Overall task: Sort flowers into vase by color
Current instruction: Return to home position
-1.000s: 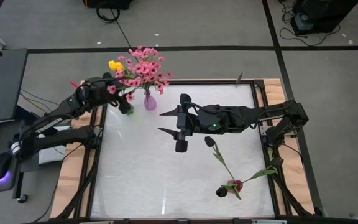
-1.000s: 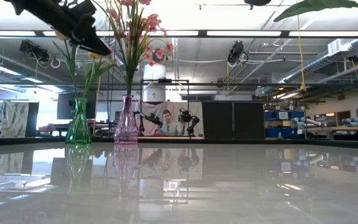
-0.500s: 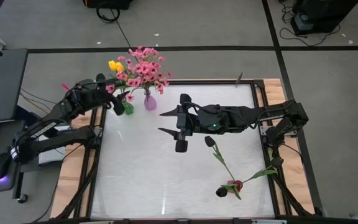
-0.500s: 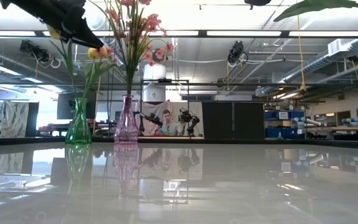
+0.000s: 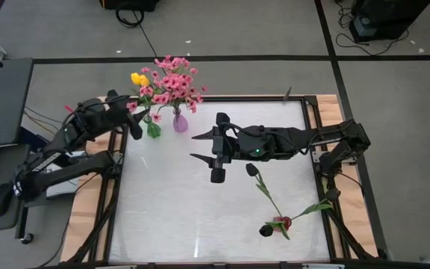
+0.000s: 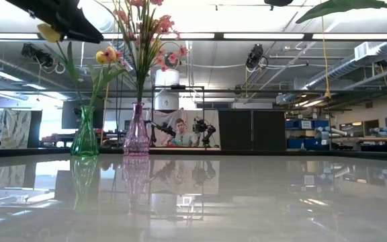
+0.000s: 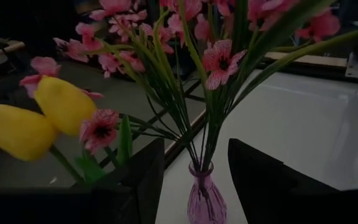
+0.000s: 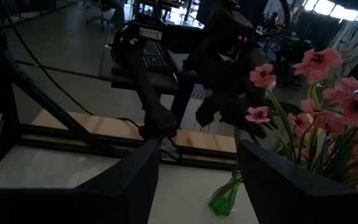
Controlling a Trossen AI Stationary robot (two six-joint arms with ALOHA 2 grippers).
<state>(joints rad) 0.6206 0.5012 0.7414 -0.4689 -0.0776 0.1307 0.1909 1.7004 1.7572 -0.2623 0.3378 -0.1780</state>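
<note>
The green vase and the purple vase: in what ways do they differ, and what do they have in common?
The green vase holds yellow tulips; the purple vase holds sprays of pink blossoms. The green vase stands nearer the left edge of the table, the purple vase further in. The purple vase's bunch is fuller than the green vase's. Both stand upright, side by side, near the table's far left corner.

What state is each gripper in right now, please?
Left gripper: open, holding nothing, near the green vase.
Right gripper: open, holding nothing, over the middle of the table.
</note>
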